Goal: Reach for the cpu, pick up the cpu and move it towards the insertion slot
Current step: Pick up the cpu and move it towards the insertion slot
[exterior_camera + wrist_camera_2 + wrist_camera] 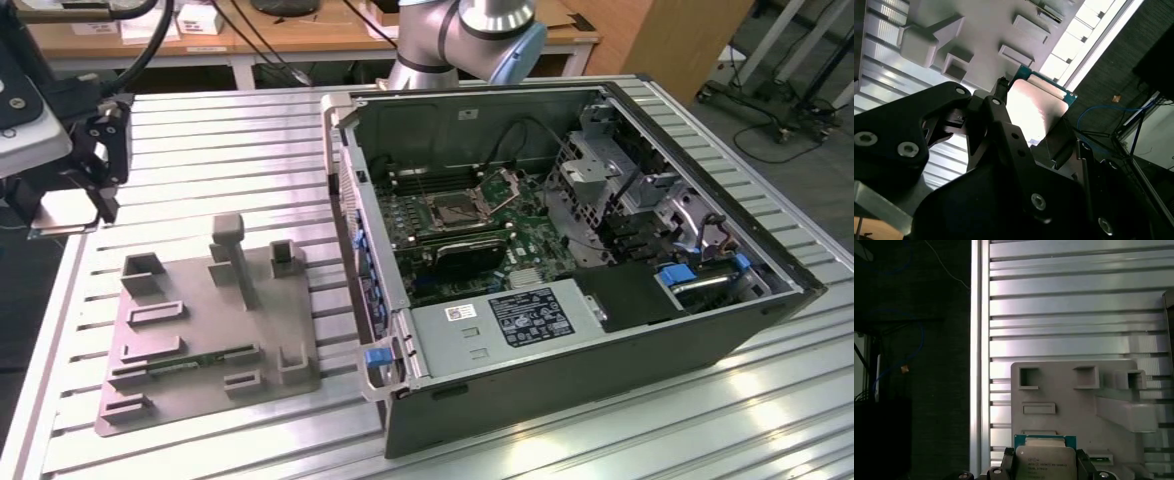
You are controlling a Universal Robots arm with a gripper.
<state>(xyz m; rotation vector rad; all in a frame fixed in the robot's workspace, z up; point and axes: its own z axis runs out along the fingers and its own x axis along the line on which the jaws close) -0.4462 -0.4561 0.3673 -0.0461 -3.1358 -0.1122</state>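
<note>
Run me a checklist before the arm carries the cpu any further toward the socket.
1. Grip: ok. The gripper is shut on the cpu, fingers on opposite edges.
2. Cpu free of the grey tray: ok, held apart from it in the exterior view.
3. Insertion slot open: ok, latch looks raised.
4. Cpu over the slot: not ok, it is outside the computer case, toward the exterior view's left.
5. Cpu orientation matching the slot: cannot tell.

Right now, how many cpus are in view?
1. The cpu is clamped in the gripper, beside the grey tray. The insertion slot in the case looks empty; another could be hidden.
</note>
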